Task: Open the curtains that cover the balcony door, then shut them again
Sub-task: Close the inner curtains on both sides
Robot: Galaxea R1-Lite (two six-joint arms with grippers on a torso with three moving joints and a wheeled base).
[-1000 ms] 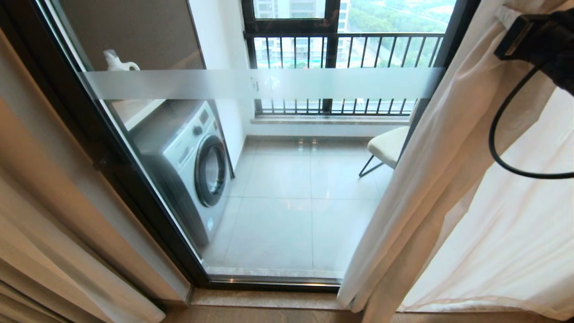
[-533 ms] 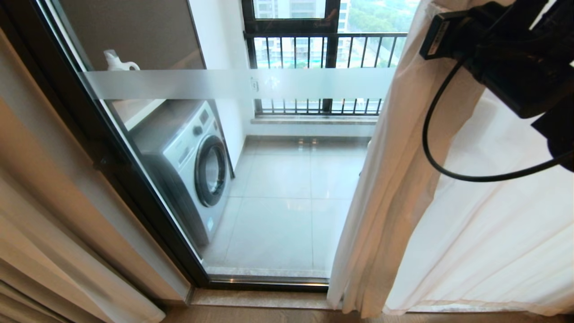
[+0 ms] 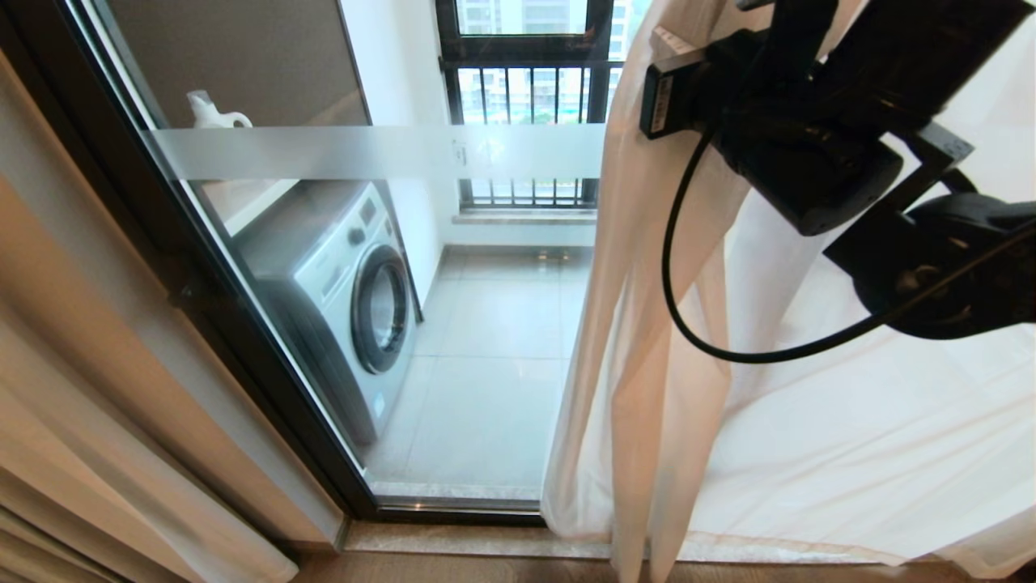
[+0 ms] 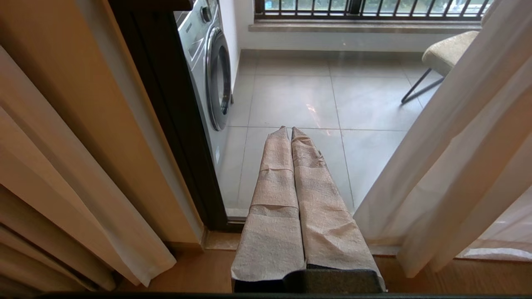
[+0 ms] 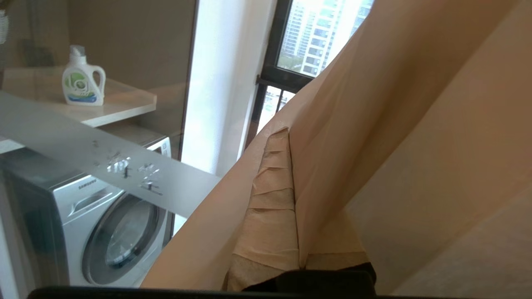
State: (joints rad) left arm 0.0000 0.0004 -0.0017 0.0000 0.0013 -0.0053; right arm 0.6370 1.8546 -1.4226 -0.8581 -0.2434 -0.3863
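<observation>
- Beige drape (image 3: 121, 453) hanging bunched at far left, against the black frame of the door (image 3: 267, 356); long axis top to floor, pleats running straight down.
- Left gripper (image 4: 291, 133) parked low, taped fingers pressed together, empty, pointing at the open glass; touching no cloth.
- Glass in the middle sitting uncovered: washer (image 3: 348, 308) and balcony tiles showing through, frosted band (image 3: 372, 151) crossing it.
- Sheer (image 3: 639, 389) hanging just right of the bare glass, leading edge slanting from upper right down to the floor, so the panel is tilting rather than hanging plumb; long axis roughly vertical.
- Right gripper (image 5: 293, 137) sitting high at upper right, fingers clamped on a fold of the sheer near its leading edge, fingertips pointing toward the glass.
- Key relation: uncovered glass is lying to the left of the pinched edge, and the beige drape beyond that, well apart, so closing looks like a leftward haul along the door.
- Right arm is plainly nearer the sheer; left arm is nearer the beige drape but idle.
- Judging the task as in its closing half, with about half the glass waiting for cover.
</observation>
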